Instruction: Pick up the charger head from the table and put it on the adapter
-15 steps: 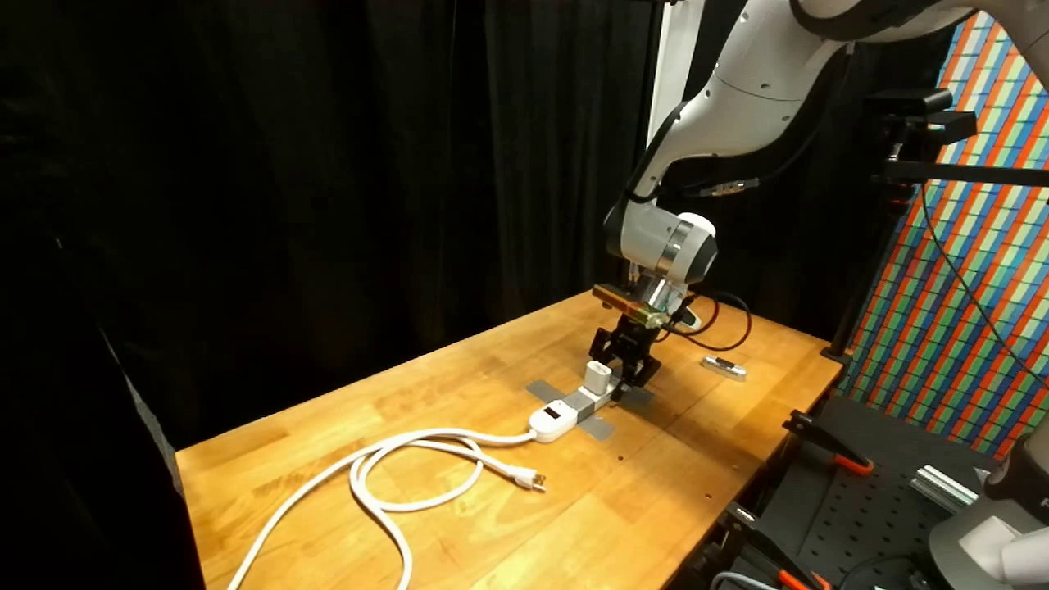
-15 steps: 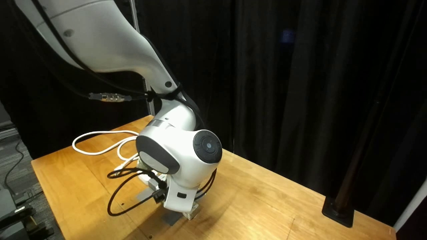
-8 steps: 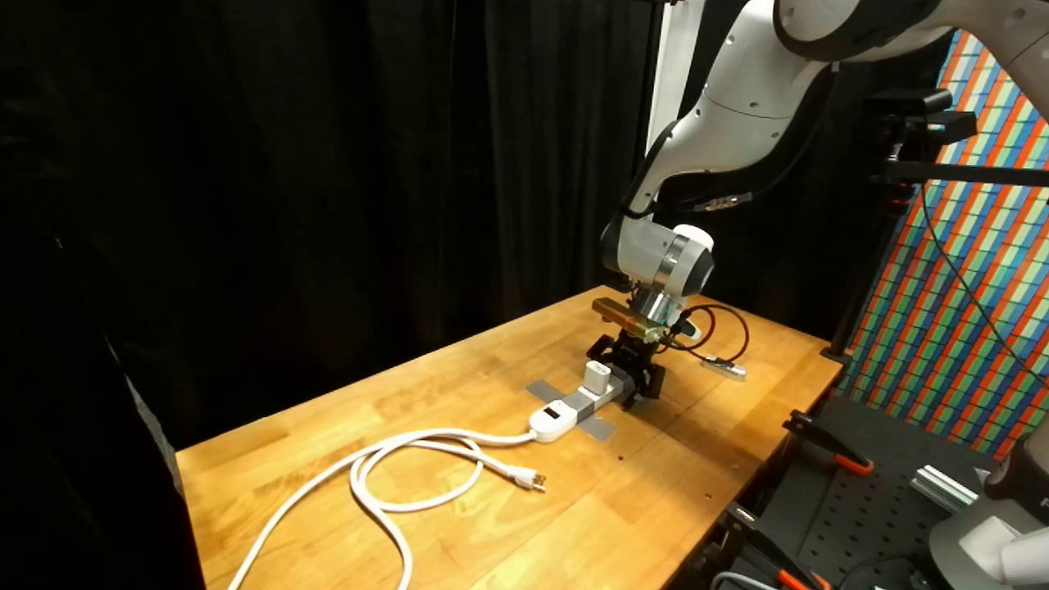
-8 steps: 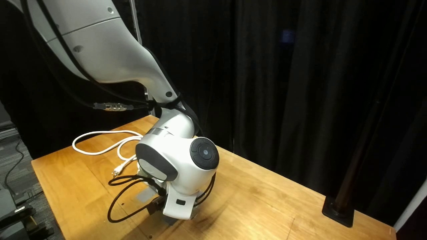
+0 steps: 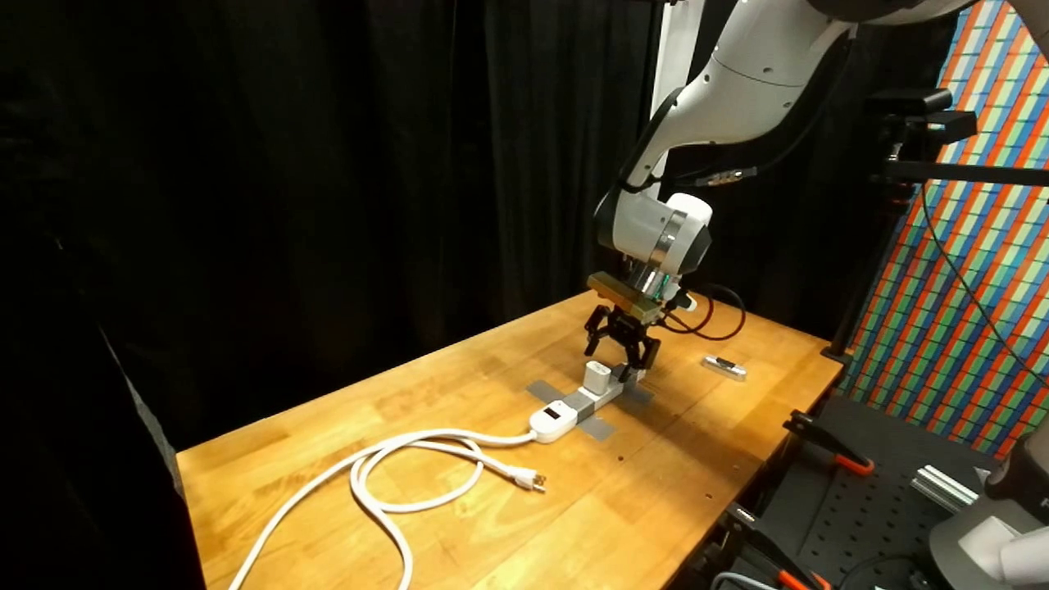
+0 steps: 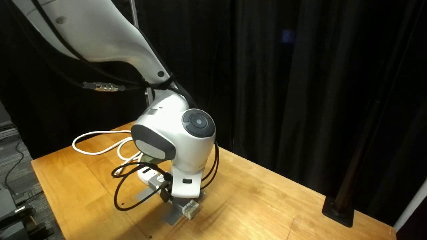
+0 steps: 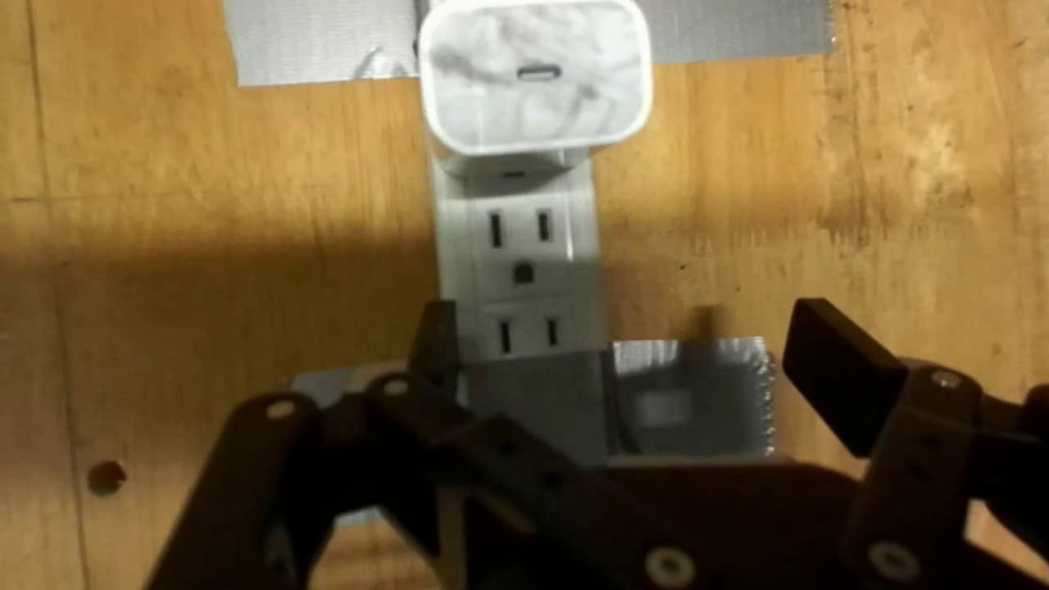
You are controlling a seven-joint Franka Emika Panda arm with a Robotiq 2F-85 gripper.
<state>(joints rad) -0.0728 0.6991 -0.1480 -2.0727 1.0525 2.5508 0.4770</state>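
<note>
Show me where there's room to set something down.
Bare tabletop stretches between the black curtain and the adapter, and between the cord plug and the clamps. It's crowded around the adapter: charger head standing on it, tape across it, pincer above.

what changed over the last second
The fingers dipped, then rose higher than they were a second ago. They are open now; no grip or release shows. The charger head stayed standing on the power strip, and the white cord lies as before.
</note>
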